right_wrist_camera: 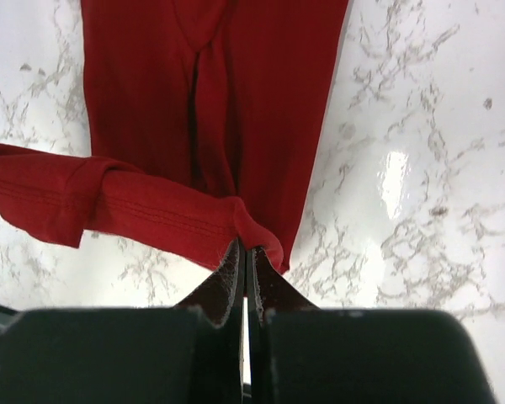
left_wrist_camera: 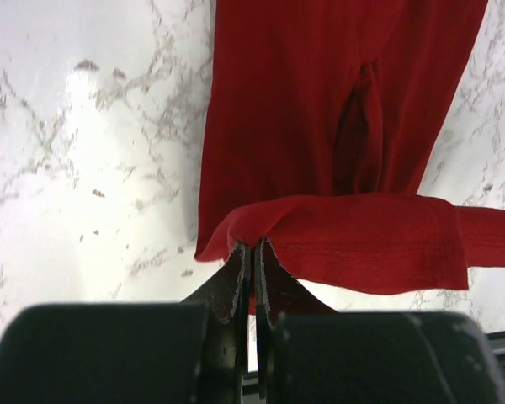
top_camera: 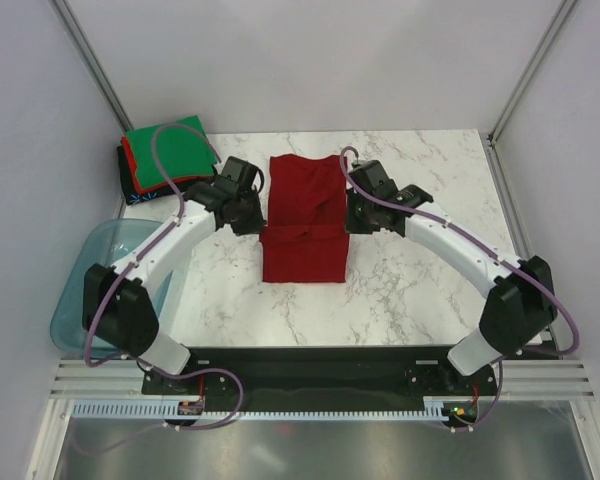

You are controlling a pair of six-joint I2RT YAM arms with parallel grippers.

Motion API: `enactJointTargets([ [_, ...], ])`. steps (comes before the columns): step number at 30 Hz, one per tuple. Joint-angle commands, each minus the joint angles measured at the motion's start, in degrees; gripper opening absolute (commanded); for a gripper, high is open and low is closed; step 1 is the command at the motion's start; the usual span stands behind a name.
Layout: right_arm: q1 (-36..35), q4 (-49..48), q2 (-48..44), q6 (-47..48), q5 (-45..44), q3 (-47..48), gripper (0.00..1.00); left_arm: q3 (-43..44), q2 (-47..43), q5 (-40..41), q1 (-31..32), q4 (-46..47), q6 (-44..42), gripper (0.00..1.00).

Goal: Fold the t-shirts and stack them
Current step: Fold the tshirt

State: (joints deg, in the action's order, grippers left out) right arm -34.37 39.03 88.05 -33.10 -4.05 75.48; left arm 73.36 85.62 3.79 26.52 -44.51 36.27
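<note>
The white marbled desk (top_camera: pixel 420 290) fills the middle of the top view. The two arms reach in over it from the near edge, one from each side.

A dark red shirt (top_camera: pixel 305 195) lies along the centre of the desk, running from the far side toward the arms. A crosswise crease shows about halfway along it, level with the two hands. In the wrist views the far part lies flat on the desk with a long wrinkle down its middle. A hemmed edge is raised off the desk and stretches across between the hands.

A see-through teal tub (top_camera: pixel 75 300) sits at the near left. The left arm partly covers it, and it cannot be told whether it rests on the desk.

At the far left corner is a small stack. A green shirt (top_camera: pixel 172 150) is on top, a red shirt (top_camera: pixel 127 158) shows at its left edge, and a black shirt (top_camera: pixel 140 192) lies underneath.

The left hand (left_wrist_camera: pixel 254 252) is at the dark red shirt's left edge. It is clenched, its fingers pinching one corner of the raised hem. The right hand (right_wrist_camera: pixel 246 257) is at the right edge, clenched on the other corner in the same way.
</note>
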Motion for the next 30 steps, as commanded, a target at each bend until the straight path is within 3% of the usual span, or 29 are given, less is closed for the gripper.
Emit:
enactJointTargets([
  [1,2.02,-1.58,3.96,3.39,1.77,4.32,0.00,5.38,4.71,-2.65,-2.26,2.41,-5.33,0.02],
  [13,6.59,-3.08,19.78,6.29,7.04,13.02,0.00,18.04,23.42,-7.92,-6.57,2.24,-8.59,0.04],
  [16,7.56,-3.08,24.17,6.56,8.70,16.27,0.00,21.55,27.99,-9.50,-7.71,1.54,-8.50,0.10],
  [17,7.82,-2.99,25.40,6.91,9.23,18.80,0.01,23.82,29.15,-10.46,-8.06,1.19,-8.50,0.19],
  [19,9.05,-1.94,29.18,7.35,10.20,22.06,0.15,26.99,31.96,-11.78,-9.12,-1.09,-8.85,0.35],
  [20,9.49,-1.07,30.59,7.52,10.29,26.51,0.37,31.71,35.19,-13.44,-9.56,-2.15,-9.02,0.52],
  [22,10.98,1.57,34.46,7.79,10.29,31.89,0.61,38.57,38.90,-14.95,-10.79,-5.74,-9.64,0.56],
  [23,11.43,2.62,35.69,7.70,10.29,37.92,0.63,46.70,43.01,-15.56,-11.23,-10.46,-9.64,0.58],
  [26,12.75,7.54,38.68,7.61,11.52,47.26,0.65,60.35,47.08,-15.48,-12.11,-18.30,-9.73,0.58],
  [28,12.49,8.52,36.24,7.44,11.44,46.78,0.66,60.85,45.43,-15.31,-12.29,-18.33,-9.73,0.59],
  [30,11.79,6.08,30.90,7.17,11.35,40.38,0.67,57.00,41.32,-14.34,-12.20,-17.02,-9.73,0.59],
])
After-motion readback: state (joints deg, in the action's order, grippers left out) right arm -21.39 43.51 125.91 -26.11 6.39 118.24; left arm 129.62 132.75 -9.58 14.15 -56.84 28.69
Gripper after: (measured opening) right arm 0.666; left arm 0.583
